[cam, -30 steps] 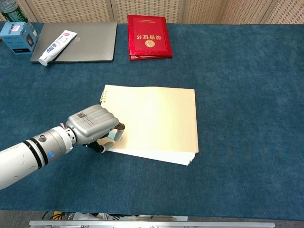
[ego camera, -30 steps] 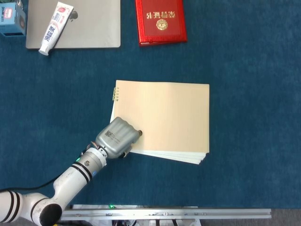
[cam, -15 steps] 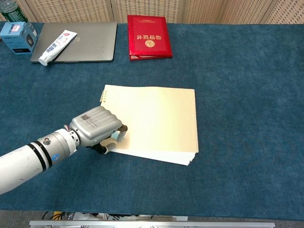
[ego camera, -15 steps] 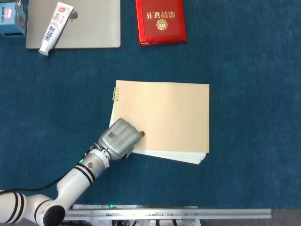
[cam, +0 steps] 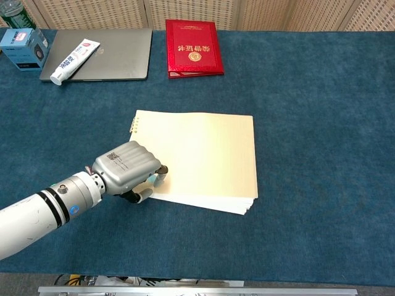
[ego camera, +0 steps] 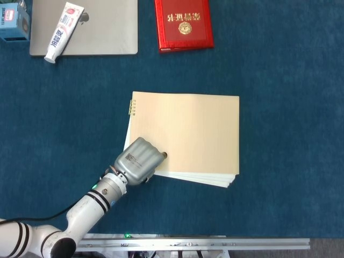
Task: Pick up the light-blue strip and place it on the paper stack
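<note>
Reaching in from the near left, the left hand (cam: 128, 171) lies knuckles up over the near-left corner of the paper stack (cam: 203, 157), its fingers curled under. In the chest view a small piece of the light-blue strip (cam: 152, 178) shows beneath the curled fingers, just above the stack's near-left edge, so the hand appears to hold it; the head view hides the strip under the hand (ego camera: 138, 161). The cream stack sits mid-table on the blue cloth (cam: 308, 123), with gold binding rings at its far-left corner. Farther back, a red booklet (cam: 194, 56) lies beyond the stack. At the far left a toothpaste tube (cam: 74, 60) rests on a grey laptop (cam: 117, 58), beside a small blue box (cam: 23, 47).
</note>
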Controlling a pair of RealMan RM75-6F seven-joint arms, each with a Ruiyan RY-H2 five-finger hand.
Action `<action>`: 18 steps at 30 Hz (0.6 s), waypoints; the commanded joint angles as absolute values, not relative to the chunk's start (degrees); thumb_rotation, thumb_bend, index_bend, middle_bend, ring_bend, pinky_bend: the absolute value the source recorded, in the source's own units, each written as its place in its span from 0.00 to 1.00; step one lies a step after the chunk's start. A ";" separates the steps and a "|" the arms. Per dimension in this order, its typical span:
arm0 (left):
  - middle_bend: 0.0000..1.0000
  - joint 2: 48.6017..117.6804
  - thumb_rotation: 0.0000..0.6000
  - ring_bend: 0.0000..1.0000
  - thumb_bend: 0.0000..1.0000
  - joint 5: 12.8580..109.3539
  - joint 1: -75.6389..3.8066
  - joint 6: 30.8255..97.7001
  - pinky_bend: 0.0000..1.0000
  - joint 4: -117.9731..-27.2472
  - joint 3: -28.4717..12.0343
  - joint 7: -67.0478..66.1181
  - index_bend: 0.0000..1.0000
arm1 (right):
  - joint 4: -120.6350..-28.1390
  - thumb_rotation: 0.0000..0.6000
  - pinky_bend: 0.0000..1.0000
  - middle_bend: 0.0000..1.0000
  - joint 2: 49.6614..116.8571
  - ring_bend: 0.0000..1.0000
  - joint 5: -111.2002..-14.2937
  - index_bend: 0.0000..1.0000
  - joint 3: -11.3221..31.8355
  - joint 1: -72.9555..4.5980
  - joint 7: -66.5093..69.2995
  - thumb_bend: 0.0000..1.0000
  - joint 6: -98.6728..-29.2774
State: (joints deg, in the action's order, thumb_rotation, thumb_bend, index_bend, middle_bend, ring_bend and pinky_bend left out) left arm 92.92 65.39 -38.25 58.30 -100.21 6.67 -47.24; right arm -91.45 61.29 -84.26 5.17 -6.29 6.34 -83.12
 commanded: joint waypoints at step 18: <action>1.00 94.79 1.00 1.00 0.40 65.43 -38.31 58.11 1.00 -98.72 5.53 -47.48 0.48 | -91.12 1.00 0.33 0.38 60.94 0.41 -84.22 0.34 5.14 -5.71 7.09 0.26 -83.61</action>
State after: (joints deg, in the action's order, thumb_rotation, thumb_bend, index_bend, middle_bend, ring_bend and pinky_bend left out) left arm 94.76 65.47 -38.28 58.14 -98.76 5.57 -47.44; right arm -91.12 60.94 -84.23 5.14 -5.71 7.10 -83.61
